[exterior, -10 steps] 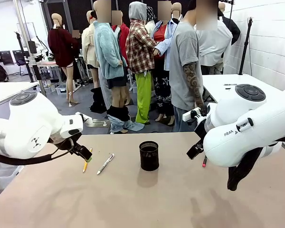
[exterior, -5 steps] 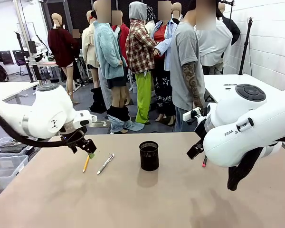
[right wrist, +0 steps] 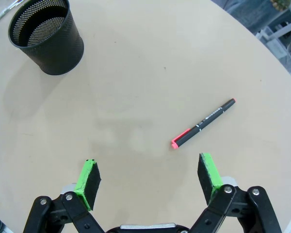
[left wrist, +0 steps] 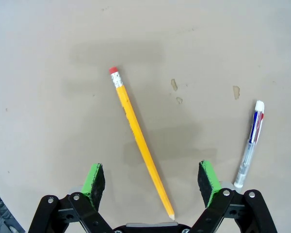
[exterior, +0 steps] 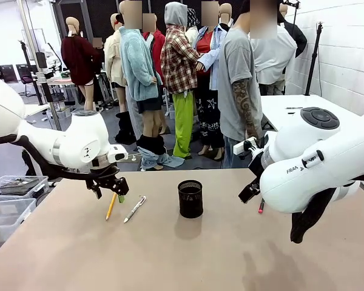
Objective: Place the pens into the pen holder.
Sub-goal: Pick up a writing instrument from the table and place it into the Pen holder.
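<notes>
A slim yellow pencil (left wrist: 140,145) with a pink eraser is lying flat on the smooth tan surface (right wrist: 136,73), near a white plastic pen (left wrist: 250,143). A dark pen with a pink tip (right wrist: 202,124) is lying to the right of the upright black wire-mesh pen holder (right wrist: 58,48). The left end effector (left wrist: 151,178) and the right end effector (right wrist: 150,175) are hovering spread wide, gripping nothing.

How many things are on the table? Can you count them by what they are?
Yellow pencil: 1
Pens: 2, a white pen and a black pen with a pink end
Black mesh cup: 1
Total: 4
</notes>
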{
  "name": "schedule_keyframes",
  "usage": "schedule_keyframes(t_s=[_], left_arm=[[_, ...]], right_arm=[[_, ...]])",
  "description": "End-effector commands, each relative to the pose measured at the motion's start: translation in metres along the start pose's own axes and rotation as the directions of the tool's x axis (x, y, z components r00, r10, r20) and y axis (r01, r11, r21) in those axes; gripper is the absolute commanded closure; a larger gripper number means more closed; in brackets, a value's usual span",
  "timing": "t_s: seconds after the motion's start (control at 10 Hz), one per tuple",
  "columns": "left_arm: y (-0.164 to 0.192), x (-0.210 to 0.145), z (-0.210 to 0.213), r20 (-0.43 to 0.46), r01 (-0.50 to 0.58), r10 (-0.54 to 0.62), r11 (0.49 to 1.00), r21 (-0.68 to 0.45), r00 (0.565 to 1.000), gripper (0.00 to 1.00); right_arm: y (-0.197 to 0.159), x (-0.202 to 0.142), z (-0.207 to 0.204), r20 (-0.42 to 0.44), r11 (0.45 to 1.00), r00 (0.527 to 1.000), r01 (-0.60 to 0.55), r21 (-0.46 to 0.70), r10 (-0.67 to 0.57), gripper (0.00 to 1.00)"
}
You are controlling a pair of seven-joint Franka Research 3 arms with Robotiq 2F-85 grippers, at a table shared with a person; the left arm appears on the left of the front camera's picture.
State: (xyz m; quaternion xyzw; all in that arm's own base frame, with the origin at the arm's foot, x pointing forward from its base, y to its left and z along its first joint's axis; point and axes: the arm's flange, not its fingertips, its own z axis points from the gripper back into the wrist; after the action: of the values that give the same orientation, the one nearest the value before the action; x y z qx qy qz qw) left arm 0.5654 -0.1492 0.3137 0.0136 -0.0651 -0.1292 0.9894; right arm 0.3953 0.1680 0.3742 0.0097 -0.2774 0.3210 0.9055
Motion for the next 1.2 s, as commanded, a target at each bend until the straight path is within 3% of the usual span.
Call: schedule_keyframes(t_s=[0.0, 0.1, 0.5, 0.6, 1.1], left_arm=[[0.000, 0.011, 0.001, -0.025, -0.029, 0.028, 0.999, -0.016, 0.999, 0.00], [0.003, 0.012, -0.001, -0.031, -0.042, 0.041, 0.999, -0.020, 0.999, 0.07], [0.010, 0.014, -0.007, -0.109, -0.052, 0.049, 0.998, -0.027, 0.993, 0.85], [0.010, 0.013, -0.010, -0.123, -0.056, 0.053, 0.998, -0.026, 0.991, 1.00], [0.010, 0.010, -0.006, -0.151, -0.037, 0.032, 0.999, -0.030, 0.988, 1.00]], right_arm=[[0.000, 0.000, 0.000, -0.001, 1.000, 1.000, 0.000, 0.001, 0.000, 0.00], [0.000, 0.000, 0.000, -0.001, 1.000, 1.000, 0.000, 0.001, 0.000, 0.00], [0.000, 0.000, 0.000, -0.001, 1.000, 1.000, 0.000, 0.001, 0.000, 0.00], [0.000, 0.000, 0.000, -0.001, 1.000, 1.000, 0.000, 0.001, 0.000, 0.00], [0.000, 0.000, 0.000, -0.001, 1.000, 1.000, 0.000, 0.001, 0.000, 0.00]])
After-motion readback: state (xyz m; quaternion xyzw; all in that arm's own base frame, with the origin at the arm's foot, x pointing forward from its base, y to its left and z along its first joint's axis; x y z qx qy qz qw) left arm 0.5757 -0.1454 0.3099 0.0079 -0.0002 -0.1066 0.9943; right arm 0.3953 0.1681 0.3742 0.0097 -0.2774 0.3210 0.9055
